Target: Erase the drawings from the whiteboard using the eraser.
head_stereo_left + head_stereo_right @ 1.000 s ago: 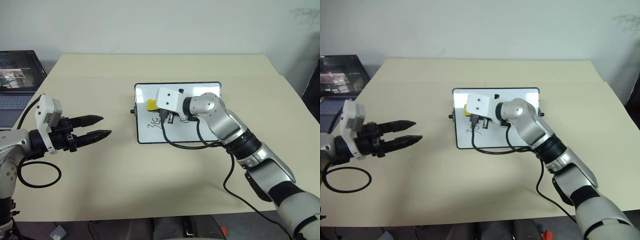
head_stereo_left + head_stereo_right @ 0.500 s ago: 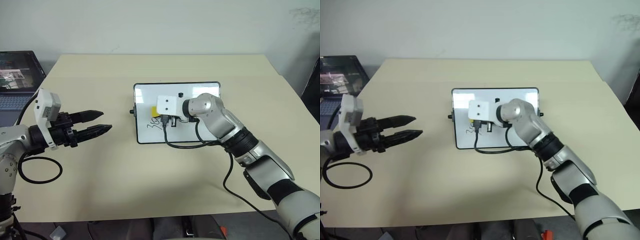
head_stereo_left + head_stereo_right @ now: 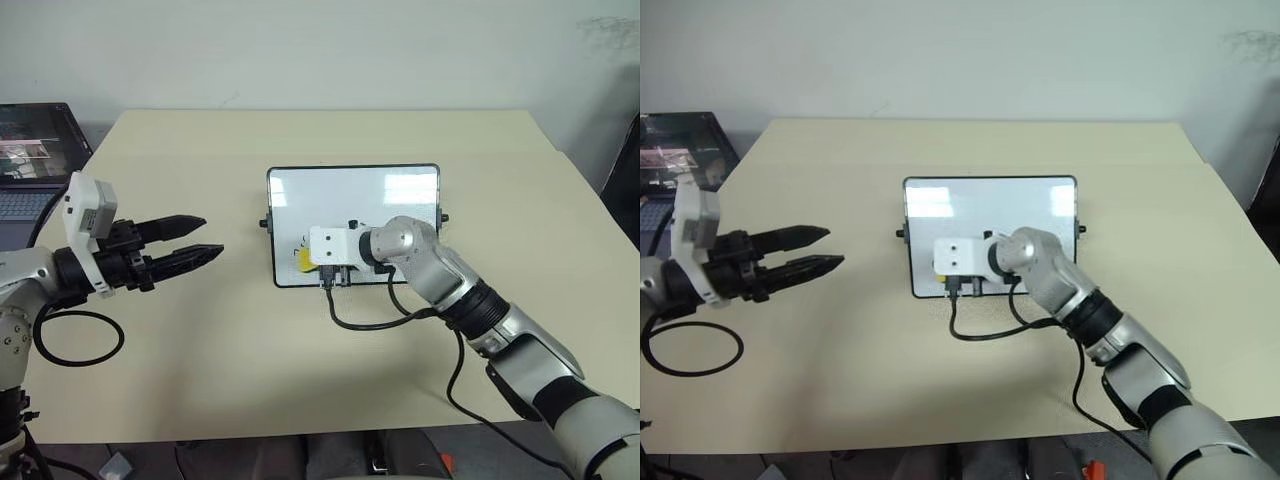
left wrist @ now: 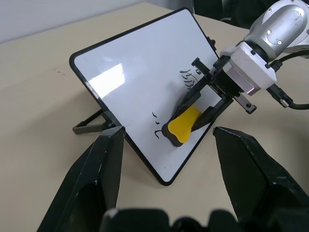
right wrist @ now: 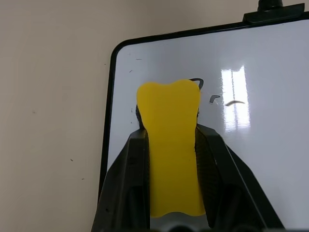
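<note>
The whiteboard (image 3: 352,195) stands tilted on its prop at the table's middle. My right gripper (image 3: 308,260) is shut on the yellow eraser (image 3: 305,258) and presses it against the board's near left corner. In the right wrist view the eraser (image 5: 169,145) sits between both black fingers (image 5: 133,164). Of the drawings, a black scribble (image 4: 186,77) lies beside the right gripper and short black marks (image 4: 156,131) lie by the eraser's tip. My left gripper (image 3: 211,238) hovers open to the left of the board, pointing at it, holding nothing.
A laptop (image 3: 30,150) sits off the table's far left corner. A black cable loop (image 3: 80,340) hangs by my left arm, and another cable (image 3: 370,318) trails from the right wrist over the beige table (image 3: 300,380) in front of the board.
My right gripper has slid the eraser down the board from its upper left to the near left corner. Most of the lower-left scribble is gone. The left gripper has stayed put.
</note>
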You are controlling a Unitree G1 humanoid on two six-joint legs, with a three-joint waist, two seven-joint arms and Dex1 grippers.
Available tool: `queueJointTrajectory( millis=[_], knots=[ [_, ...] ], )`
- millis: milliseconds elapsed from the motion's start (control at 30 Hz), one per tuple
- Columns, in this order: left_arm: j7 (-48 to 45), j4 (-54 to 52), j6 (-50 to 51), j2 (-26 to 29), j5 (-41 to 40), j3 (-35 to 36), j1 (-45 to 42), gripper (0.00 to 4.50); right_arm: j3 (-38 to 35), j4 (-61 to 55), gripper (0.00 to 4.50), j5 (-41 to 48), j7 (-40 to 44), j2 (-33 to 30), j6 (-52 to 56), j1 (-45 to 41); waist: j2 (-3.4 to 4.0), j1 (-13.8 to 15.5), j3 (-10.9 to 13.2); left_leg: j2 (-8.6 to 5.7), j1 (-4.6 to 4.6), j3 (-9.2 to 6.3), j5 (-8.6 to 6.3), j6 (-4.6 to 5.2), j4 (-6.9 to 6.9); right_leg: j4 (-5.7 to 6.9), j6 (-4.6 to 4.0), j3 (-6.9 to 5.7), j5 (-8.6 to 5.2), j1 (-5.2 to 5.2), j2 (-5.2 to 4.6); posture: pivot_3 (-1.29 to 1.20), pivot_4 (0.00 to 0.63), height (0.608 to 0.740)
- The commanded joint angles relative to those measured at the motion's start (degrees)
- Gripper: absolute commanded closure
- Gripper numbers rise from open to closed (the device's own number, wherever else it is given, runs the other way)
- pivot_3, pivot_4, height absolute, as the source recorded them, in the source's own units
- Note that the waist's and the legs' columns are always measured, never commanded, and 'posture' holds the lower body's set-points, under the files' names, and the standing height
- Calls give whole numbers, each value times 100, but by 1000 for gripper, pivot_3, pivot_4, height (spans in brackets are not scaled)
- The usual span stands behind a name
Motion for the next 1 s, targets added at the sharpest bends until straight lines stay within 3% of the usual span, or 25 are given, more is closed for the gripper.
queueJointTrajectory(
  millis=[33, 800, 1000],
  knots=[
    [-37, -33, -67, 105, -4, 56, -187, 1357, -14, 260, 3539, -178, -172, 13, -107, 11, -3, -2, -2, 0, 2, 1, 0, 0, 0, 0, 0, 0, 0, 1, 0, 0, 150, 740],
    [-135, 276, -301, 20, 245, -192, -439, 1357, -661, 1182, 3539, -392, -1648, 264, -851, -1079, -3, -2, 1, 1, 22, 9, 8, -4, -7, 1, -26, 7, 6, 5, 12, 0, 150, 740],
    [-201, 354, -335, 26, 314, -230, -456, 1357, -468, 932, 3539, -352, -1223, 298, -892, -677, -4, -2, 0, 2, 14, 3, 6, -6, -12, 0, -38, 0, -1, 2, 12, 0, 150, 740]
  ],
)
